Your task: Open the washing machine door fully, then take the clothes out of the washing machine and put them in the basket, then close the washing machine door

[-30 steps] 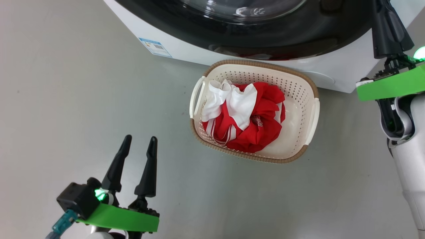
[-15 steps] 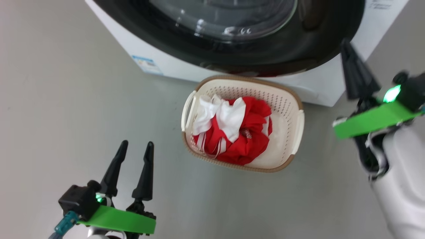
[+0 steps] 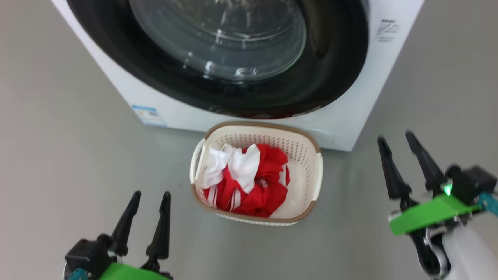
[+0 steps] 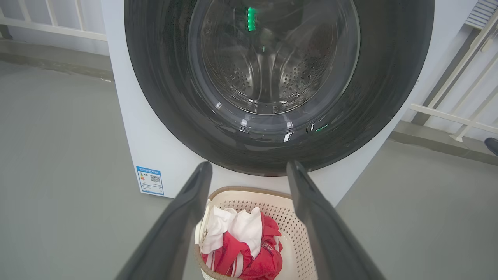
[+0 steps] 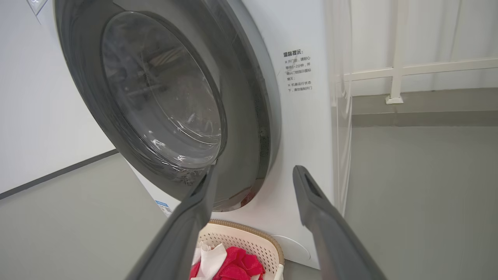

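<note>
The white washing machine (image 3: 342,116) stands ahead with its black-rimmed glass door (image 3: 218,42) shut flat against the front; through the glass the steel drum (image 4: 268,70) shows. On the floor in front sits the cream basket (image 3: 311,171) holding red and white clothes (image 3: 249,182). My left gripper (image 3: 149,196) hangs open at the lower left, empty, well left of the basket. My right gripper (image 3: 397,140) is open and empty at the right, beside the machine's corner. The basket (image 4: 288,217) and clothes (image 4: 241,241) lie between the left fingers, and the door (image 5: 155,97) fills much of the left half of the right wrist view.
Grey floor (image 3: 58,155) spreads on both sides of the machine. A blue label (image 3: 149,115) marks its lower left front. White railings (image 4: 459,112) stand behind it to the right, and a white wall (image 5: 35,116) to the left in the right wrist view.
My right gripper has come down off the door edge and its fingers have parted. The head view has tilted up, showing more of the shut door.
</note>
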`<state>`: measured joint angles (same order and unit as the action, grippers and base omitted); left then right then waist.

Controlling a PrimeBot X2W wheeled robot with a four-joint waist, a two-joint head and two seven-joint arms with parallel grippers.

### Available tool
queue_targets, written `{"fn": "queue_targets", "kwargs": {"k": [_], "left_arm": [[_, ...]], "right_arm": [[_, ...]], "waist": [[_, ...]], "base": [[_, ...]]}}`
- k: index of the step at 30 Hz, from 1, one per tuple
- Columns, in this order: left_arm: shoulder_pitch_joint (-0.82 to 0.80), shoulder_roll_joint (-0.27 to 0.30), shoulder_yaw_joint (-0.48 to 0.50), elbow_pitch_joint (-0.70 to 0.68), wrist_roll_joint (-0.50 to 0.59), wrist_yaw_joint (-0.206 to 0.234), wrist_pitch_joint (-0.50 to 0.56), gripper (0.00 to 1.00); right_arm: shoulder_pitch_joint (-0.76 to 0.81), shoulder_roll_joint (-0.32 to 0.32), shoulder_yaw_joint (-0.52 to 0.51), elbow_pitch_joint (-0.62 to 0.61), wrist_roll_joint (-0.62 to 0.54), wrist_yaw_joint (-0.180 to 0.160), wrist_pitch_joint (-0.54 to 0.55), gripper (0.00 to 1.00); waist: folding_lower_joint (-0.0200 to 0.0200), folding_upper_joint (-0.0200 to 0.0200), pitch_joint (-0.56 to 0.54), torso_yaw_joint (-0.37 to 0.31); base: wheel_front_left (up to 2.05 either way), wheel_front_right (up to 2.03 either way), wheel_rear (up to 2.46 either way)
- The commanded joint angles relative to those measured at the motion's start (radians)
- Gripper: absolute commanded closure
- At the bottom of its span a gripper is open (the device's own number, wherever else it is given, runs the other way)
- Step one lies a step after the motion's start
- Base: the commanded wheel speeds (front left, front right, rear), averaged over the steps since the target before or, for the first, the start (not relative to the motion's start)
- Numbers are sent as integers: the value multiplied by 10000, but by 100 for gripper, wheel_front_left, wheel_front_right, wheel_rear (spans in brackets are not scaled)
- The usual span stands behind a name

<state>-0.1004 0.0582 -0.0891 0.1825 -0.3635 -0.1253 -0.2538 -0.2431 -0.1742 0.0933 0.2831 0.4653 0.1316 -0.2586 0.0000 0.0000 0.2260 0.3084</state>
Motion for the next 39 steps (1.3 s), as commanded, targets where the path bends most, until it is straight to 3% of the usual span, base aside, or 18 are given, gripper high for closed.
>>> {"fn": "queue_targets", "kwargs": {"k": [1, 21, 39], "left_arm": [[124, 290, 357, -185, -27, -54, -80, 0], [1191, 737, 755, -104, 111, -54, -80, 0], [1664, 682, 964, -123, 190, -54, -80, 0]], "right_arm": [[300, 61, 80, -322, -91, -9, -32, 0], [2821, 159, -660, -620, -346, -9, -32, 0], [3893, 228, -1351, -755, -496, -9, -32, 0]], "waist": [[0, 0, -543, -461], [0, 0, -1842, -1800], [0, 0, -2175, -2251]], "base": [[0, 0, 0], [0, 0, 0], [0, 0, 0]]}}
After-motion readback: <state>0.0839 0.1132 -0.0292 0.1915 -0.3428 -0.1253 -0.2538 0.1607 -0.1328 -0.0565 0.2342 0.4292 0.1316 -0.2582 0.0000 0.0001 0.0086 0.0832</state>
